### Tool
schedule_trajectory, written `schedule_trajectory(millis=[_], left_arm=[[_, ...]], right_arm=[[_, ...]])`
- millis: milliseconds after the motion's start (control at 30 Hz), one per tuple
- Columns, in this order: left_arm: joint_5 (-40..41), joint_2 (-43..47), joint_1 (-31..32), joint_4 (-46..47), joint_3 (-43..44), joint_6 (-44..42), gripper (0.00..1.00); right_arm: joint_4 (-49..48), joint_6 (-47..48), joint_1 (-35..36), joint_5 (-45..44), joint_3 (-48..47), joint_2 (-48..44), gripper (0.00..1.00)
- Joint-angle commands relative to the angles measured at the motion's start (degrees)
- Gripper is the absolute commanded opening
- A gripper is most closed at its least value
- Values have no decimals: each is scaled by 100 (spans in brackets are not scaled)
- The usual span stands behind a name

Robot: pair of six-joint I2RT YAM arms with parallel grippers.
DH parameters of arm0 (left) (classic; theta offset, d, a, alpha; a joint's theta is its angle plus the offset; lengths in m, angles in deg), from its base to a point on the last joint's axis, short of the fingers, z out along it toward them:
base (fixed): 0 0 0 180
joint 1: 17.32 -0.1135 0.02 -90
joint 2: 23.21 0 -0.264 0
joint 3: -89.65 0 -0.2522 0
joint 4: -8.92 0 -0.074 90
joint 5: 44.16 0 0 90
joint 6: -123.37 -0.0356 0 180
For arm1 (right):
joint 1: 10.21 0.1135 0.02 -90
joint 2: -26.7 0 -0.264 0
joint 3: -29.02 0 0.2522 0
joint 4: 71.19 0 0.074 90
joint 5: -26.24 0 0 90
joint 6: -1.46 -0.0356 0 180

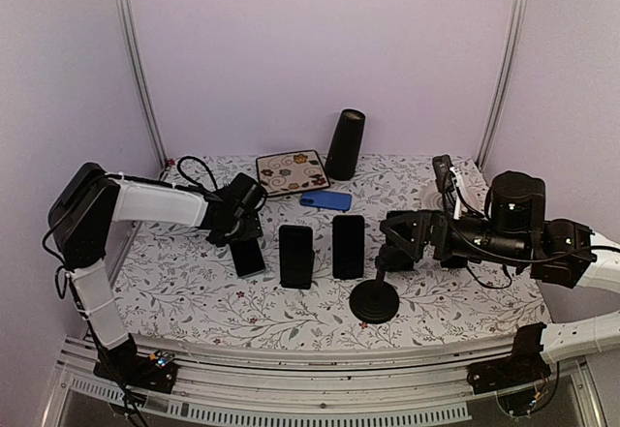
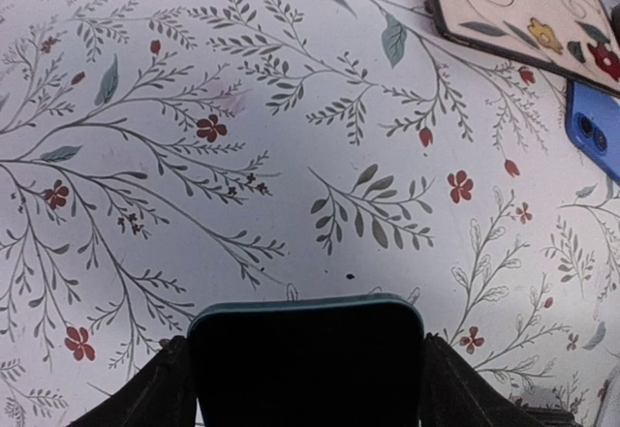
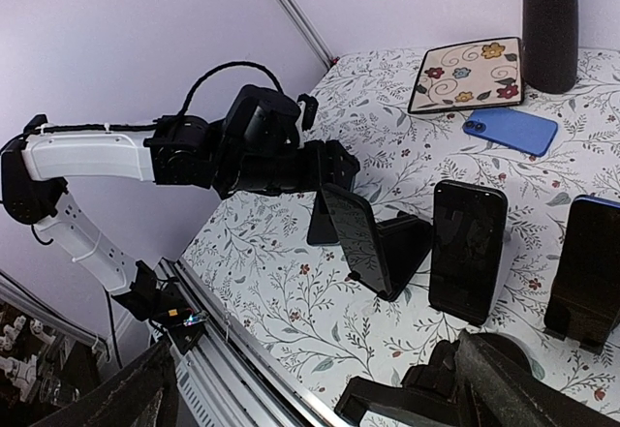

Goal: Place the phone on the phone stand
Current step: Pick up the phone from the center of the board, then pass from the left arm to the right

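**A:** Where is the dark, flat phone with the teal rim (image 3: 354, 233)?

**B:** It looks to be in the left gripper, clear of the black wedge stand (image 3: 405, 243). The left gripper (image 2: 305, 398) is clamped across its side edges near the upper end. The right gripper (image 1: 397, 241) gapes wide and holds nothing.

**A:** How will it handle?

**B:** Probably stiff, glassy, slippery and fairly light. The narrow edges are the safest hold, not the screen.

**A:** Any containers?

**B:** None. The middle black phone (image 1: 295, 256) and the right black phone (image 1: 348, 246) each sit propped on stands.

White link shells (image 1: 155, 204); black joints (image 1: 82, 209); looping black cables (image 1: 197, 170).
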Motion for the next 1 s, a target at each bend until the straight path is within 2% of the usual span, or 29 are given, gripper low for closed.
schedule_trajectory(millis=[0, 600, 967], left_arm=[[43, 336, 46, 33, -91, -157, 56], [40, 1057, 195, 0, -57, -603, 56], [-74, 1502, 445, -228, 366, -956, 56]], right_arm=[[-149, -33, -24, 38, 36, 57, 99], [-481, 55, -24, 173, -158, 462, 99], [-933, 231, -25, 516, -544, 1236, 99]])
